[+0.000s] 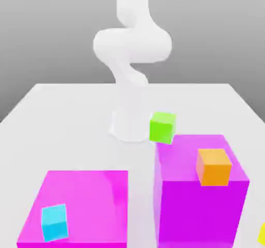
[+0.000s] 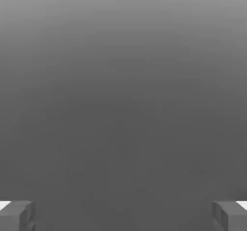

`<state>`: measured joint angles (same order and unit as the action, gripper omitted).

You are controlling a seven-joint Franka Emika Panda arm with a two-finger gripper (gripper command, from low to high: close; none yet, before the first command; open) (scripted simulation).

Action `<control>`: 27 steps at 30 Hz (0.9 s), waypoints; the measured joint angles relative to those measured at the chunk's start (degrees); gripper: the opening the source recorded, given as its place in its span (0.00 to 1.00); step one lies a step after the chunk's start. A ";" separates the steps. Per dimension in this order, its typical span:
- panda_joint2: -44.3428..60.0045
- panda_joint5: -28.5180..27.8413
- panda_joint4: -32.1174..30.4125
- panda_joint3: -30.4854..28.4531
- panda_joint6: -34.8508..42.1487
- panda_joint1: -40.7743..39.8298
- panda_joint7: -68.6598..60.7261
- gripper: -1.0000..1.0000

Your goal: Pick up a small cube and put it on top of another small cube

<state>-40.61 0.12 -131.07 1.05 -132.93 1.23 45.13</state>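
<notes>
Item: small cubes, four on show. You had a green cube (image 1: 162, 127) on top of the tall magenta block (image 1: 199, 190), at its far corner on the exterior view's left. An orange cube (image 1: 213, 166) sat on top of that tall block, near its edge on the exterior view's right. A blue cube (image 1: 54, 222) lay on the low magenta slab (image 1: 83, 200), near its front corner on the exterior view's left. A sliver of a yellow cube (image 1: 262, 235) showed at the edge on the exterior view's right, low on the table.

Handling, as judged: each cube looked rigid, flat-faced and light, unlikely to deform or break; smooth faces could slip, so you would have wanted the pads square on two opposite side faces, at mid-height.

Gripper (image 2: 123, 215): fingers (image 2: 17, 215) spread wide apart, holding nothing, pointed at plain grey background in the hand view, so well away from any cube.

Obstructions: the green cube stood free on top of the tall block. The orange cube stood free on all sides but high. The blue cube sat skewed to the slab's edges, so you would have needed a wrist turn.
</notes>
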 joint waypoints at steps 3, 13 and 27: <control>6.52 0.08 0.89 1.46 -1.44 1.47 -0.81 0.50; 27.26 -1.29 3.71 7.04 -6.04 5.79 -2.23 0.50; 56.76 -8.52 7.75 11.88 -12.19 14.97 -0.55 0.50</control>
<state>16.15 -8.40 -123.32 12.93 -145.12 16.20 44.58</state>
